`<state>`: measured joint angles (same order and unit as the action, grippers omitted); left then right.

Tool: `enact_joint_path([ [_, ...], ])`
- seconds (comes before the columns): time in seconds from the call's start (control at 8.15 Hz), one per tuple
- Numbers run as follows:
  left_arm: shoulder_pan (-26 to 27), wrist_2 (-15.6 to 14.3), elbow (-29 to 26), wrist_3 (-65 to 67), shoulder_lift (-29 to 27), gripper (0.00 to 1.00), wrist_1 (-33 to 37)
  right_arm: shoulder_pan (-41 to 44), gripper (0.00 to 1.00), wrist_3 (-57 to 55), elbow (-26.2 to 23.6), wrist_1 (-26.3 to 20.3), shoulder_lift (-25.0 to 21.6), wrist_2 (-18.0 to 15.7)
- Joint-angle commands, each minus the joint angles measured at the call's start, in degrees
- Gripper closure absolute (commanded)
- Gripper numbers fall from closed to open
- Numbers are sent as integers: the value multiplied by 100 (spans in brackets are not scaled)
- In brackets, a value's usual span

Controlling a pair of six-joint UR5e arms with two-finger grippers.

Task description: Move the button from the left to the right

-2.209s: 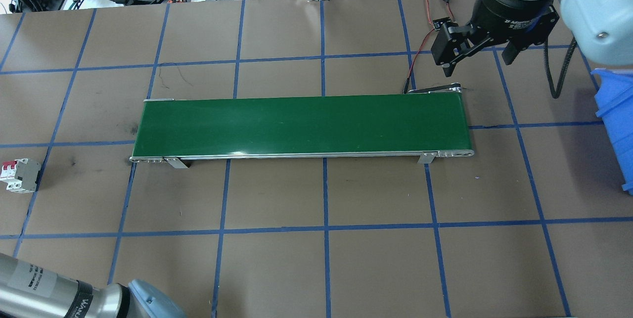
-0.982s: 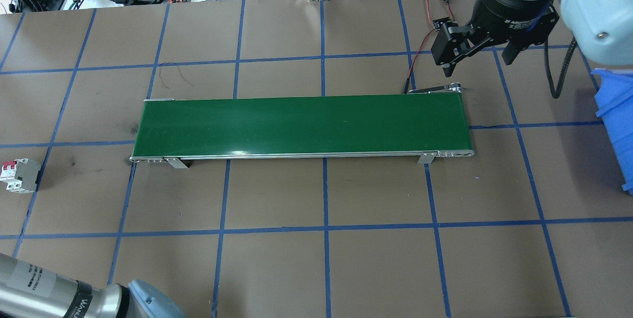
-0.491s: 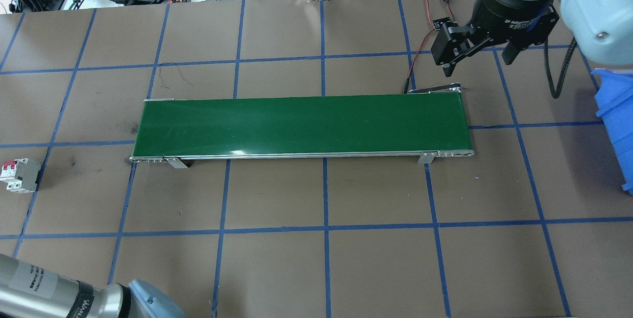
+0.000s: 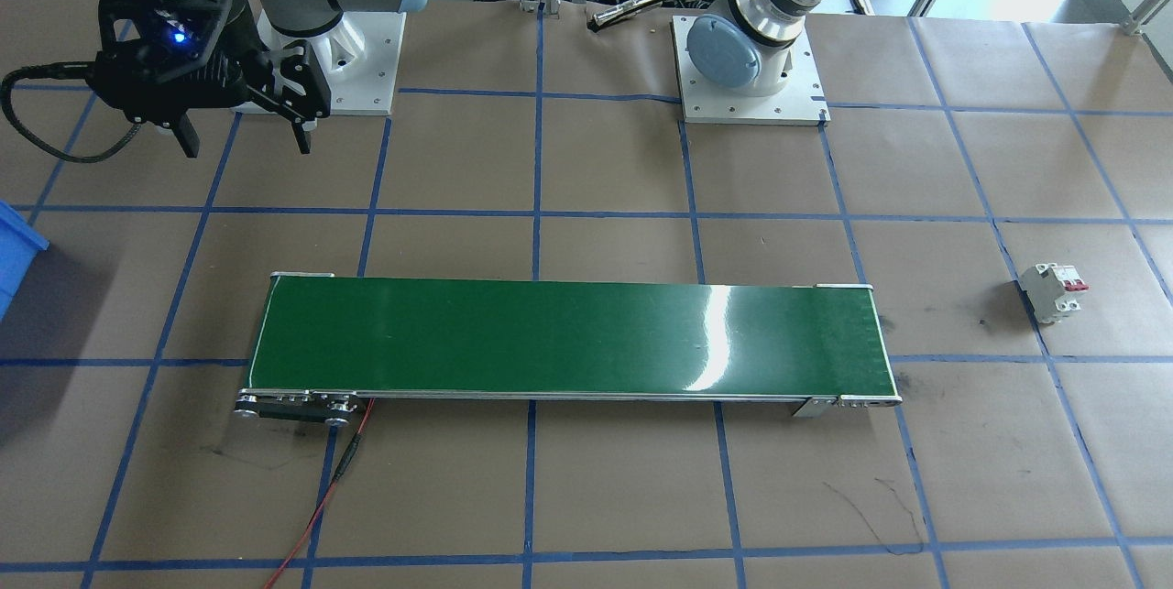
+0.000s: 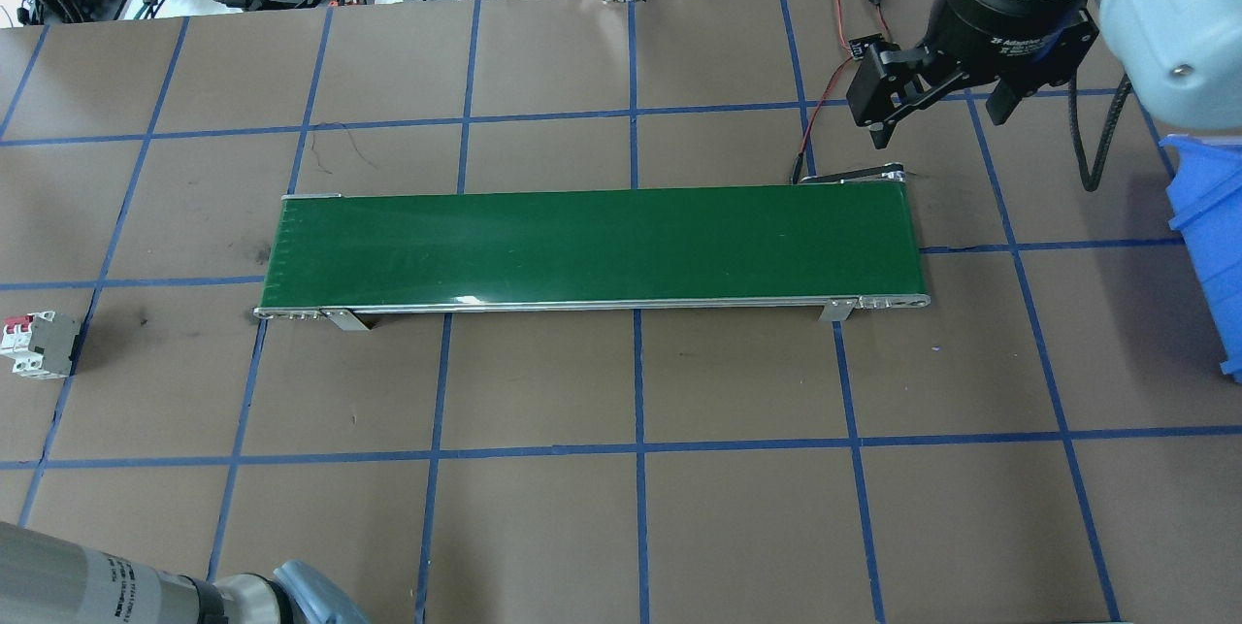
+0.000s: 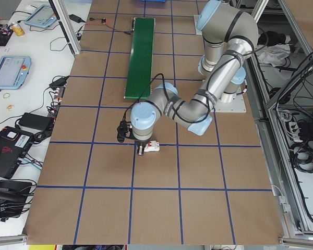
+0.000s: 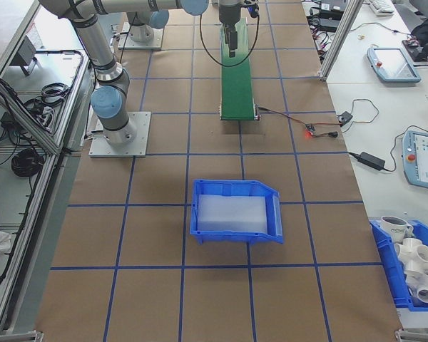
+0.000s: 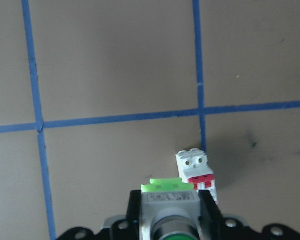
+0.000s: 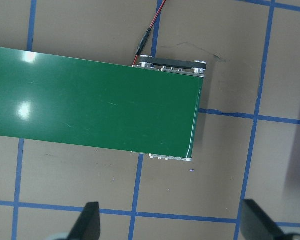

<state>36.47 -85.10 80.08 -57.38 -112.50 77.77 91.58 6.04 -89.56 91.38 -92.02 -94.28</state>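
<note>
The button (image 8: 168, 199), a green cap on a pale boxy body, sits between the two black fingers of my left gripper (image 8: 170, 216), which is shut on it. In the left wrist view it hangs above the brown table, just short of the circuit breaker. From the exterior left view this gripper (image 6: 137, 145) is beside the breaker, past the belt's near end. My right gripper (image 5: 933, 117) hovers open and empty beyond the far right end of the green conveyor belt (image 5: 592, 246); its fingers (image 9: 91, 220) frame the belt's end (image 9: 180, 115).
A white circuit breaker with red levers (image 5: 39, 344) stands on the table's left side, also visible from the front (image 4: 1052, 290). A blue bin (image 5: 1208, 246) stands at the right edge. A red wire (image 4: 316, 507) runs from the belt's motor end.
My left arm's forearm has slid slightly down and right at the bottom corner of the overhead view. The right gripper, belt and breaker have not moved.
</note>
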Motion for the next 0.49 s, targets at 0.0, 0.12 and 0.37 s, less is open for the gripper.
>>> enact_joint_path([
  [0.0,1007,20,60,2556,640,100,335,0,0,-7,0,-24,0,23],
  [0.12,1420,-6,51,3287,764,100,588,0,0,2,0,-41,0,24],
  [0.37,2211,-104,95,5129,888,82,696,0,0,2,-9,-42,0,24],
])
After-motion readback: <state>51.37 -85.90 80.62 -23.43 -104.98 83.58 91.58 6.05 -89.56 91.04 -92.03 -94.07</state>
